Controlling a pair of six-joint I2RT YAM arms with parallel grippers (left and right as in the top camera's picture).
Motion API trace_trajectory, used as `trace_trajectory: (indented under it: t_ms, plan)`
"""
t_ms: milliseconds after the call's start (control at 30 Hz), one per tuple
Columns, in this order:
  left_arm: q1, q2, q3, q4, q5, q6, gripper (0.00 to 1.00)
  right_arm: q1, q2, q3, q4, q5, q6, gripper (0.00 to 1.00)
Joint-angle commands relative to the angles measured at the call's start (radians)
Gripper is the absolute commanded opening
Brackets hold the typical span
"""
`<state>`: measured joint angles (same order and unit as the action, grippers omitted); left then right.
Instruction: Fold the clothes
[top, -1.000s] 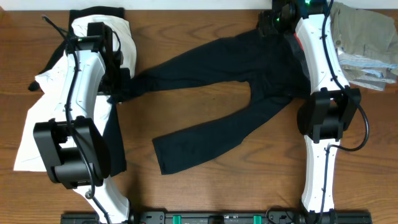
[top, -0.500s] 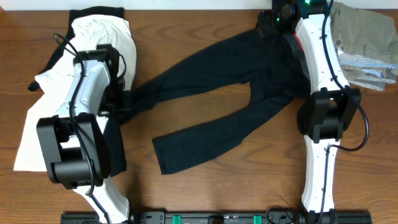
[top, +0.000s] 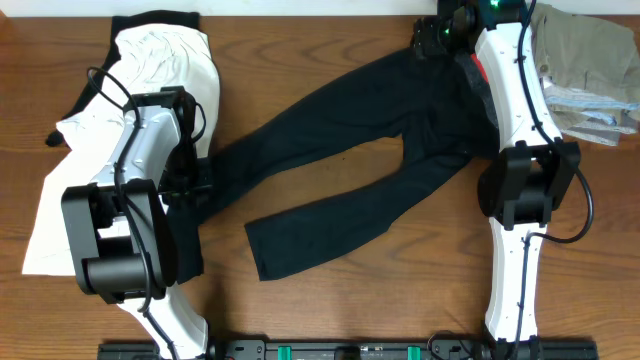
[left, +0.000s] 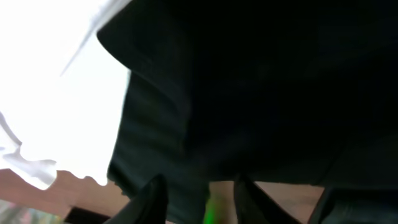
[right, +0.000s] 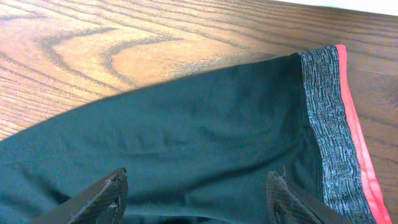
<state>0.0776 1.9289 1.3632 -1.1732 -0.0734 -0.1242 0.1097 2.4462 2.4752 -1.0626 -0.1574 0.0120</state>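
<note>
Black pants (top: 400, 110) lie spread across the middle of the table, waist at the top right and legs running down to the left. My left gripper (top: 193, 182) is at the cuff of the upper leg; in the left wrist view its fingers (left: 199, 198) are parted at the dark pants fabric (left: 261, 93). My right gripper (top: 433, 35) hovers over the waist. In the right wrist view its fingers (right: 199, 199) are wide open above the pants (right: 186, 137), near the grey and red waistband (right: 323, 124).
A white garment (top: 150, 60) lies over a black one (top: 188, 240) on the left, under my left arm. A pile of khaki (top: 590, 40) and light blue (top: 595, 108) clothes sits at the top right. Bare wood shows below the pants.
My left gripper has moved toward the front of the table, dragging the upper pant leg's cuff with it. The right arm has not moved.
</note>
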Motion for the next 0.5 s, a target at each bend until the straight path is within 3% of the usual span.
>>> trace_trajectory:
  t_ms: [0, 67, 333, 467]
  plan:
    - [0.006, 0.01, -0.005, -0.02, 0.013, -0.012, 0.38, 0.015, 0.0, 0.023, 0.003, -0.004, 0.009, 0.7]
    - [0.006, 0.01, -0.005, -0.02, 0.013, -0.013, 0.43, 0.015, 0.0, 0.023, 0.003, -0.004, 0.009, 0.71]
    - [0.006, 0.011, -0.005, 0.174, 0.012, -0.015, 0.44, 0.015, 0.0, 0.023, 0.003, -0.004, 0.009, 0.71]
    - [0.02, 0.011, -0.005, 0.208, -0.055, -0.097, 0.44, 0.015, 0.0, 0.023, -0.011, -0.004, 0.009, 0.71]
